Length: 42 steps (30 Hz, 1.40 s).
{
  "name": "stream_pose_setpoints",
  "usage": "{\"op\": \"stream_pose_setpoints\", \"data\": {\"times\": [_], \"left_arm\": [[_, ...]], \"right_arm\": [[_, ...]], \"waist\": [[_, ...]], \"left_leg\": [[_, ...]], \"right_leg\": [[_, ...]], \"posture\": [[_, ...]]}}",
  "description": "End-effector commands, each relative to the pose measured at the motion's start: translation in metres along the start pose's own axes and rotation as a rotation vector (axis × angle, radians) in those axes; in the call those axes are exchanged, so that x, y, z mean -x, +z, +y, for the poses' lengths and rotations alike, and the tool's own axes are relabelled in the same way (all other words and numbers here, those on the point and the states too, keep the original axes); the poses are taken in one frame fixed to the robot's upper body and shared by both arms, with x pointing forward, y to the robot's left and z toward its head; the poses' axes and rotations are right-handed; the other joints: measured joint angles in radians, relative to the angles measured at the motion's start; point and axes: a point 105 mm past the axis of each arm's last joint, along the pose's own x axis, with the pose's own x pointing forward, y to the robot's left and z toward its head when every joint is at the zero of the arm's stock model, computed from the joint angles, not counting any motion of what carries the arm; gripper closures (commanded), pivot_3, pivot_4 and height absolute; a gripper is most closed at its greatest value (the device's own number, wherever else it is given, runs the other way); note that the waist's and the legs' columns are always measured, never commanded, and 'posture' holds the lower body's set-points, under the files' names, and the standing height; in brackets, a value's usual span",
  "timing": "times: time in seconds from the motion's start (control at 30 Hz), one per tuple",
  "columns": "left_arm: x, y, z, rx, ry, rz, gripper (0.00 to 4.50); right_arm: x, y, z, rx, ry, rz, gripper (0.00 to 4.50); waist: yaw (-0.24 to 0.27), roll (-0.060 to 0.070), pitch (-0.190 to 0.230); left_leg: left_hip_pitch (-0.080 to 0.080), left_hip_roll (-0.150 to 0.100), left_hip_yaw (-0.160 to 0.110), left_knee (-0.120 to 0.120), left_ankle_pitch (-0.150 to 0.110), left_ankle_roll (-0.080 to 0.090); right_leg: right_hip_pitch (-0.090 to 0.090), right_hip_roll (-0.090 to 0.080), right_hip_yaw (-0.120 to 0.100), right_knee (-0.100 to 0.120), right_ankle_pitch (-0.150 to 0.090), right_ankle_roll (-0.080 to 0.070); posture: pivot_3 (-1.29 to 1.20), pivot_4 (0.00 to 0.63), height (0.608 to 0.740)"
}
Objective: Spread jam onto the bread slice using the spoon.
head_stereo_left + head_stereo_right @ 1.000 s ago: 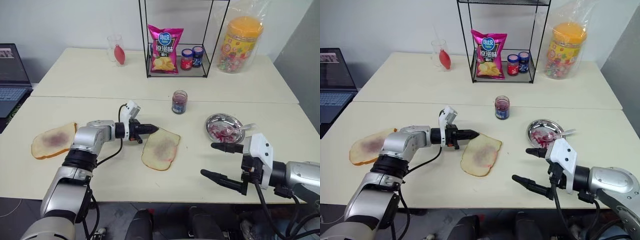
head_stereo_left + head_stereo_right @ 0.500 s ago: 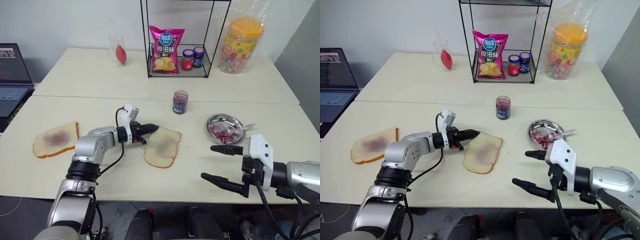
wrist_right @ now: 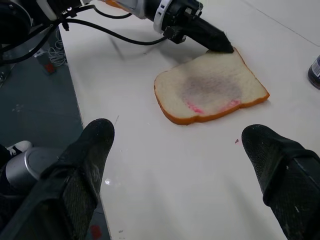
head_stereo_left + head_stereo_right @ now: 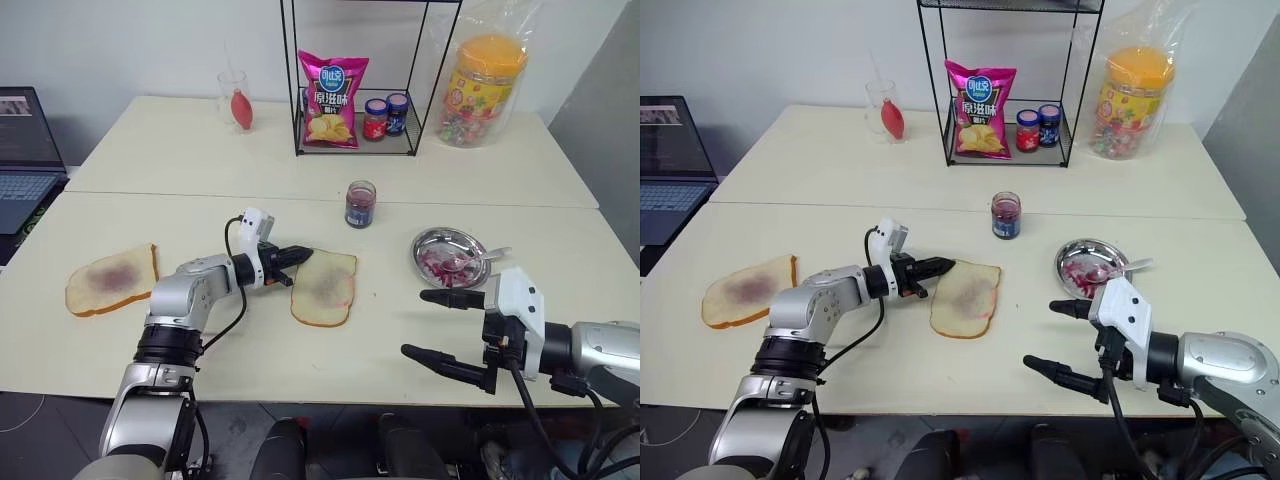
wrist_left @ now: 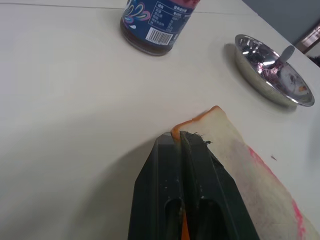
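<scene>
I am seeing the left fingers point(image 4: 297, 255) pinching the far-left corner of the bread slice point(image 4: 324, 287), which is lying flat on the tabletop point(image 4: 250, 340) just in front of the jam jar point(image 4: 359, 204). The right fingers point(image 4: 436, 325) are hovering spread wide and empty to the right of the bread slice. The spoon point(image 4: 478, 261) is resting in the metal dish point(image 4: 447, 256), right of the bread slice

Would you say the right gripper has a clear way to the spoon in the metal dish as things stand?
Probably yes. The right gripper is open and holds nothing, and the spoon lies in the metal dish just beyond it, handle over the rim. Nothing stands between them; the jam jar is off to the side.
</scene>
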Motion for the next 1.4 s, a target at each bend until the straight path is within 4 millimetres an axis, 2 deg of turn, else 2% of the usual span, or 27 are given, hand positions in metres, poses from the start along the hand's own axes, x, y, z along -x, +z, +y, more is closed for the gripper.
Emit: {"op": "stream_pose_setpoints", "data": {"times": [0.03, 0.3, 0.43, 0.6, 0.7, 0.77, 0.8, 0.83, 0.87, 0.9, 0.93, 1.03, 1.1, 1.13, 1.2, 1.3, 1.4], "left_arm": [[0.005, 0.010, 0.004, -0.077, 0.050, -0.018, 3.98], [0.010, 0.009, 0.008, -0.142, 0.071, -0.018, 2.24], [0.015, 0.021, 0.010, -0.238, 0.103, -0.087, 1.51], [0.032, 0.030, 0.023, -0.370, 0.196, -0.140, 1.51], [0.046, 0.043, 0.034, -0.403, 0.275, -0.196, 1.51], [0.052, 0.055, 0.032, -0.419, 0.272, -0.240, 1.51], [0.053, 0.062, 0.023, -0.445, 0.235, -0.256, 1.34], [0.051, 0.069, 0.002, -0.545, 0.143, -0.252, 1.17], [0.048, 0.072, -0.025, -0.660, 0.020, -0.219, 1.10], [0.047, 0.071, -0.044, -0.735, -0.067, -0.190, 1.00], [0.046, 0.067, -0.062, -0.779, -0.159, -0.157, 0.62], [0.050, 0.062, -0.095, -0.745, -0.333, -0.114, 0.05], [0.049, 0.064, -0.108, -0.748, -0.391, -0.100, 0.05], [0.049, 0.064, -0.114, -0.755, -0.422, -0.088, 0.05], [0.047, 0.064, -0.122, -0.763, -0.462, -0.069, 0.05], [0.046, 0.058, -0.132, -0.789, -0.523, -0.024, 0.05], [0.041, 0.058, -0.137, -0.818, -0.539, -0.022, 0.05]], "right_arm": [[0.000, 0.006, -0.001, 0.028, -0.004, -0.019, 0.00], [-0.002, 0.007, -0.002, 0.032, 0.000, -0.022, 0.00], [-0.002, 0.008, -0.005, 0.041, -0.012, -0.031, 0.00], [0.001, 0.014, -0.019, 0.051, -0.120, -0.095, 0.00], [0.007, 0.018, -0.032, 0.065, -0.231, -0.148, 0.00], [0.011, 0.013, -0.042, 0.071, -0.316, -0.126, 0.00], [0.015, 0.012, -0.051, 0.075, -0.378, -0.139, 0.00], [0.024, 0.012, -0.066, 0.033, -0.486, -0.190, 0.00], [0.035, 0.011, -0.080, -0.016, -0.586, -0.245, 0.00], [0.044, 0.010, -0.089, -0.053, -0.652, -0.281, 0.00], [0.051, 0.005, -0.095, -0.107, -0.698, -0.297, 0.00], [0.064, -0.005, -0.105, -0.201, -0.785, -0.335, 0.00], [0.075, -0.014, -0.116, -0.259, -0.873, -0.366, 0.00], [0.079, -0.019, -0.120, -0.297, -0.900, -0.380, 0.00], [0.082, -0.028, -0.127, -0.331, -0.945, -0.374, 0.00], [0.082, -0.042, -0.141, -0.452, -0.988, -0.407, 0.00], [0.073, -0.056, -0.152, -0.551, -0.963, -0.411, 0.00]], "waist": [[0.000, 0.000, 0.000], [0.000, 0.000, 0.000], [0.000, 0.000, 0.000], [0.001, 0.000, 0.000], [0.001, 0.000, 0.000], [0.001, 0.000, 0.000], [0.001, 0.000, 0.000], [0.001, 0.000, 0.000], [0.000, -0.001, 0.000], [0.001, -0.002, 0.001], [0.004, -0.002, 0.001], [0.005, 0.001, 0.000], [0.000, 0.002, 0.000], [-0.001, 0.002, 0.000], [-0.002, 0.003, 0.000], [-0.008, 0.003, 0.001], [-0.011, 0.005, 0.001]], "left_leg": [[0.000, 0.000, 0.000, 0.000, 0.000, 0.000], [0.000, 0.000, 0.000, 0.000, 0.000, 0.000], [0.000, 0.000, 0.000, 0.000, 0.000, 0.000], [0.000, 0.000, 0.001, 0.000, 0.000, 0.000], [0.000, 0.001, 0.001, 0.000, 0.000, 0.000], [0.001, 0.000, 0.001, 0.000, 0.000, 0.000], [0.001, 0.000, 0.001, 0.000, 0.000, 0.000], [0.001, 0.000, 0.001, 0.000, 0.000, 0.000], [0.001, 0.000, 0.001, 0.000, 0.000, 0.000], [0.000, 0.001, 0.000, 0.000, 0.000, 0.000], [-0.001, 0.001, 0.000, 0.000, 0.000, 0.000], [0.000, 0.000, 0.002, 0.000, 0.000, 0.000], [0.001, 0.000, 0.003, 0.000, 0.000, 0.000], [0.002, 0.001, 0.003, 0.000, 0.000, 0.000], [0.002, 0.002, 0.002, 0.000, 0.000, 0.001], [0.003, 0.002, 0.003, 0.000, 0.001, 0.002], [0.004, 0.003, 0.006, 0.000, 0.001, 0.002]], "right_leg": [[0.000, 0.000, 0.000, 0.000, 0.000, 0.000], [0.000, 0.000, 0.000, 0.000, 0.000, 0.000], [0.000, 0.000, 0.000, 0.000, 0.000, 0.000], [0.000, 0.000, 0.001, 0.000, 0.000, 0.000], [0.000, 0.000, 0.001, 0.001, 0.000, 0.000], [0.000, 0.000, 0.001, 0.001, 0.000, 0.000], [0.000, 0.000, 0.001, 0.001, 0.000, 0.000], [0.000, 0.000, 0.001, 0.001, 0.000, 0.000], [0.000, 0.000, 0.001, 0.001, 0.000, 0.000], [0.000, 0.000, 0.000, 0.000, 0.001, 0.000], [0.000, 0.000, 0.000, 0.000, 0.001, 0.000], [0.000, -0.002, 0.003, 0.000, 0.003, -0.004], [0.000, -0.001, 0.003, 0.000, 0.003, -0.004], [0.000, 0.000, 0.003, 0.002, 0.001, 0.000], [0.000, 0.002, 0.002, 0.003, 0.002, -0.001], [0.000, 0.003, 0.003, 0.004, 0.003, -0.003], [0.000, 0.004, 0.006, 0.003, 0.004, -0.003]], "posture": [[0.00, 0.150, 0.740], [0.00, 0.150, 0.740], [0.00, 0.150, 0.740], [0.00, 0.150, 0.740], [0.00, 0.150, 0.740], [0.00, 0.150, 0.740], [0.00, 0.150, 0.740], [0.00, 0.150, 0.740], [0.00, 0.150, 0.740], [0.00, 0.150, 0.740], [0.00, 0.150, 0.740], [0.00, 0.150, 0.740], [0.00, 0.150, 0.740], [0.00, 0.150, 0.740], [0.00, 0.150, 0.740], [0.00, 0.150, 0.740], [0.00, 0.150, 0.740]]}}
